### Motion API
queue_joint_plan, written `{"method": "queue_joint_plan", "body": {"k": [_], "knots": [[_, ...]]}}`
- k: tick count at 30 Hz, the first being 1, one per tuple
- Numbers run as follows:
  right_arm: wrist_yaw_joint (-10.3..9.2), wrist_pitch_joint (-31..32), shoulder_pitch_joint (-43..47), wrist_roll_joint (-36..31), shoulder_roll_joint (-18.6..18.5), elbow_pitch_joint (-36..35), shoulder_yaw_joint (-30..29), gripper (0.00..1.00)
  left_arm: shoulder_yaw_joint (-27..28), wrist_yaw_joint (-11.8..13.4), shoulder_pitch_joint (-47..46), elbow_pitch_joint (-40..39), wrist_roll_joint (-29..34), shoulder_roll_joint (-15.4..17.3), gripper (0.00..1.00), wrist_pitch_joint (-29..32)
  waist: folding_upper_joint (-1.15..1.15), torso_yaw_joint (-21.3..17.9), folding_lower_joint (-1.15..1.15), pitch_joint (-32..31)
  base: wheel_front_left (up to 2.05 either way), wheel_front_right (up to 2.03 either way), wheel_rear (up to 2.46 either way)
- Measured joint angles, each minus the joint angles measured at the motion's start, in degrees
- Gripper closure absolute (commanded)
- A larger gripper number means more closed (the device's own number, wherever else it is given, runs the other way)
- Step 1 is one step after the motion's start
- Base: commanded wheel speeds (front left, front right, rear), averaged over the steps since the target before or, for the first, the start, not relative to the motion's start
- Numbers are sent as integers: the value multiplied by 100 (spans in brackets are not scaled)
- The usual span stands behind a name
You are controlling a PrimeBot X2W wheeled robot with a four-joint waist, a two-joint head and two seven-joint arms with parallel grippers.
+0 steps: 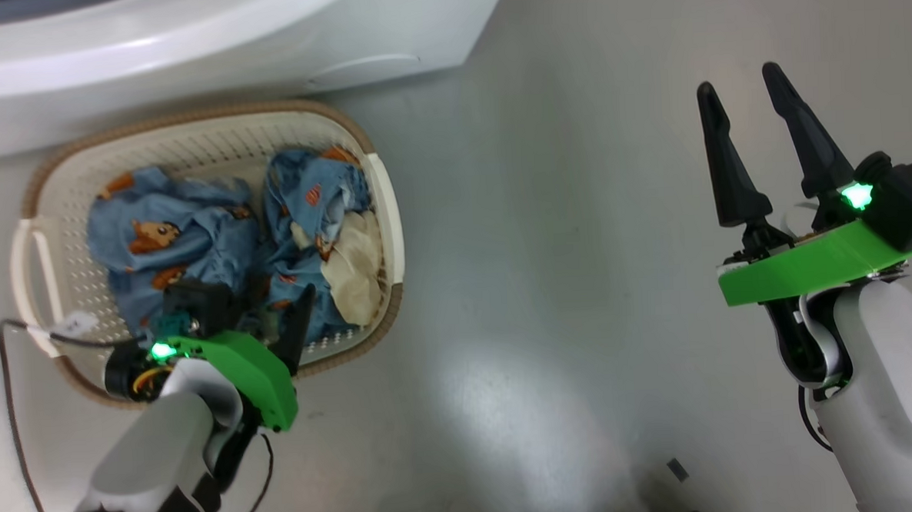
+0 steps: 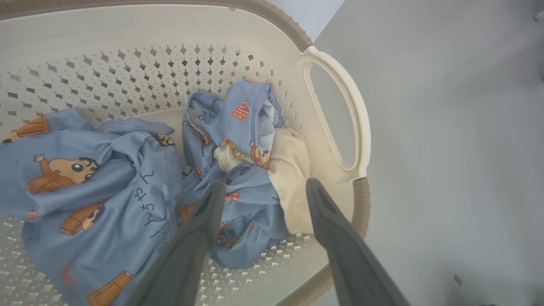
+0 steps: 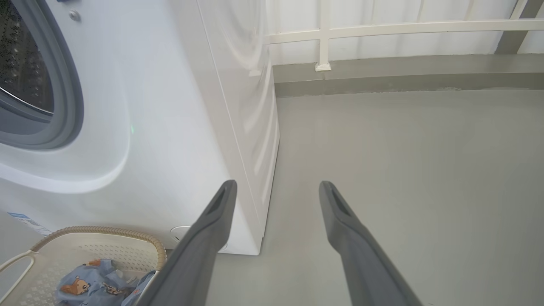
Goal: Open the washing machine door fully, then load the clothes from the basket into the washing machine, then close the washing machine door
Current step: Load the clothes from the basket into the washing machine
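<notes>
The basket [image 1: 188, 121] stands on the floor against the front of the white washing machine [image 1: 185, 52]. In it lie the clothes [image 1: 170, 238], blue bear-print fabric with a cream piece [image 1: 356, 268] at the right. My left gripper [image 1: 278, 321] hangs over the basket's near edge. In the left wrist view that gripper [image 2: 263, 189] is open, and its fingertips straddle the blue and cream clothes [image 2: 250, 178] just above them. My right gripper [image 1: 739, 82] is open and empty over bare floor to the right. The steel drum [image 3: 21, 63] shows uncovered inside its grey gasket [image 3: 68, 106]. The washing machine door is out of view.
Grey floor [image 1: 563, 243] stretches to the right of the machine. A low grey kerb with a white railing [image 3: 323, 34] runs behind it. A dark cable [image 1: 8, 399] trails beside my left arm. A small dark object [image 1: 677, 469] lies on the floor near the bottom.
</notes>
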Motion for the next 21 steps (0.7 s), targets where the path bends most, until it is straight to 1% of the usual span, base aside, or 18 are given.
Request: {"method": "queue_joint_plan", "body": {"k": [9, 10, 21], "knots": [[0, 0, -216, -2, 86, -55, 75, 0, -714, 0, -567, 84, -650, 263, 0, 149, 0, -185, 0, 527, 0, 0, 0], [0, 0, -217, -2, 98, -57, 77, 0, -875, 0, -654, 75, -758, 296, 0, 175, 0, -224, 0, 611, 0, 0, 0], [0, 0, -257, -2, 156, -82, 134, 0, -1720, 0, -1077, -40, -1424, 480, 0, 299, 0, -349, 0, 903, 0, 0, 0]]}}
